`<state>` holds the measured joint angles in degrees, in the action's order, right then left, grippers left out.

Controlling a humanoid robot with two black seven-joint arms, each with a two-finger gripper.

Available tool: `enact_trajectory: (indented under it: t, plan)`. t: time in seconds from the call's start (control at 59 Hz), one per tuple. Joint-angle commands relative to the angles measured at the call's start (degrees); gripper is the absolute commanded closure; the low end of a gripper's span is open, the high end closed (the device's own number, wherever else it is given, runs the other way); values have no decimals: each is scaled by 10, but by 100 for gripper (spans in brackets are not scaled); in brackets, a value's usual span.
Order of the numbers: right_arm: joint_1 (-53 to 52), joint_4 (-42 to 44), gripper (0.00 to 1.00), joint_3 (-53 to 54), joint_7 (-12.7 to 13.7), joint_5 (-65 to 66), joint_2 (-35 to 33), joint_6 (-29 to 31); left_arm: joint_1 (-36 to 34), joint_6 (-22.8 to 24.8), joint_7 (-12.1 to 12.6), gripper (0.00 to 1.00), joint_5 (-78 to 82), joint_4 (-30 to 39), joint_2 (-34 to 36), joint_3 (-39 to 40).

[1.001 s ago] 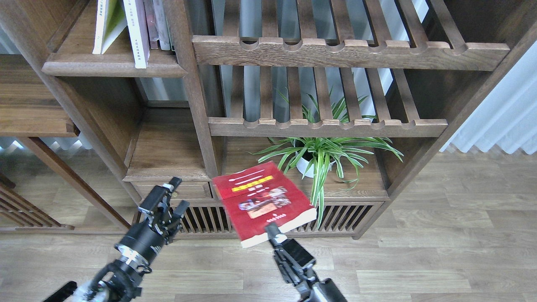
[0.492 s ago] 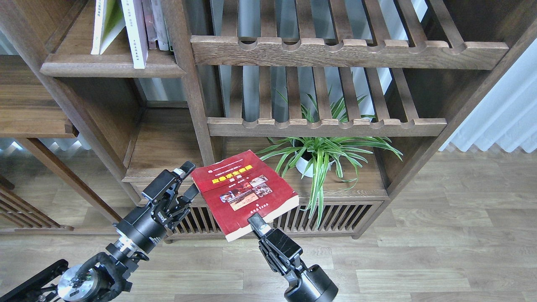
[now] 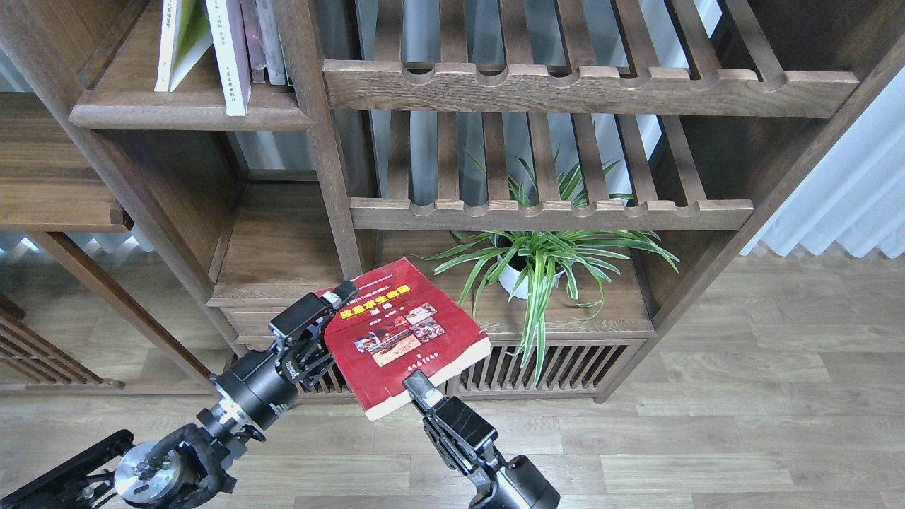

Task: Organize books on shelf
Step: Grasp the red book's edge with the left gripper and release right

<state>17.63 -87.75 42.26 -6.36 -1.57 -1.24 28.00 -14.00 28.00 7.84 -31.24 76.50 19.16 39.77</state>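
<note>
A big dark-brown bookcase [image 3: 332,162] fills most of the frame, with slatted racks [image 3: 587,88] on the right side and a solid shelf [image 3: 191,113] up at the top left. On that shelf a yellow-green book [image 3: 185,39] is leaned against a white-lavender book [image 3: 230,56], both upright, next to a few thinner spines (their writing is too small to be read). A potted spider plant [image 3: 544,261] is set on the lower board, under the racks.

The dark red book [image 3: 399,332] is held in the air in front of the cabinet's low section, cover up, tilted a bit. Its long axis runs from upper left to lower right, spine along the left, page edges facing lower right. A yellow band of Chinese title characters is seen across the cover, with small photos below it; the characters can't really be made out.

The left gripper [image 3: 329,304] is parted around the book's spine-side edge, one finger seen on top of the cover; a firm clamp can't be confirmed. The right gripper [image 3: 417,385] is closed on the book's near bottom edge.
</note>
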Motion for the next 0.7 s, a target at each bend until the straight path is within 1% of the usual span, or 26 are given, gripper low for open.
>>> enact_trajectory:
  t: [0.0, 0.017, 0.034, 0.051, 0.068, 0.085, 0.119, 0.305, 0.441, 0.458, 0.526, 0.56, 0.577, 0.594, 0.628, 0.645, 0.662, 0.678]
  plan:
    - [0, -1, 96, -2, 0, 0, 1, 0, -3, 0, 1, 53, -1, 0, 0, -4]
    - [0, -1, 96, -2, 0, 0, 1, 0, -4, 0, 1, 58, -1, 0, 0, -6]
    - [0, -1, 96, -2, 0, 0, 1, 0, -4, 0, 1, 60, -1, 0, 0, -6]
    - [0, -1, 96, -2, 0, 0, 1, 0, -4, 0, 1, 69, -1, 0, 0, -7]
    - [0, -1, 96, -2, 0, 0, 1, 0, -4, 0, 0, 71, -1, 0, 0, -7]
    - [0, -1, 96, -2, 0, 0, 1, 0, -3, 0, 0, 79, -2, 0, -1, -7]
    - [0, -1, 96, -2, 0, 0, 1, 0, -4, 0, -2, 92, -4, 0, -1, -5]
    - [-2, -1, 95, 5, -1, -2, -3, 0, -8, 0, 0, 95, -6, 1, 4, -5]
    - [-8, 5, 89, 24, -6, -5, -8, 0, -8, 0, 3, 98, -2, 2, 25, -3]
    - [-9, 11, 82, 40, -6, -6, -9, 0, -7, 0, 3, 98, 3, 2, 49, -3]
    - [-9, 17, 75, 56, -5, -5, -10, 0, -2, 0, 3, 98, 11, 4, 68, 2]
    - [-9, 19, 69, 62, -5, -5, -10, 0, 0, 0, 3, 98, 14, 4, 75, 6]
    - [-9, 19, 65, 64, -5, -5, -10, 0, 1, 0, 3, 98, 15, 4, 78, 9]
    - [-10, 20, 62, 66, -5, -5, -10, 0, 2, 0, 3, 98, 16, 4, 80, 10]
    - [-11, 21, 53, 70, -5, -5, -10, 0, 4, 0, 3, 98, 16, 4, 83, 16]
    - [-11, 21, 45, 74, -5, -5, -10, 0, 6, 0, 3, 99, 16, 4, 87, 22]
    - [-12, 21, 42, 76, -5, -5, -10, 0, 7, 0, 3, 99, 16, 4, 88, 23]
    - [-13, 21, 32, 81, -5, -5, -10, 0, 11, 0, 3, 99, 17, 4, 91, 29]
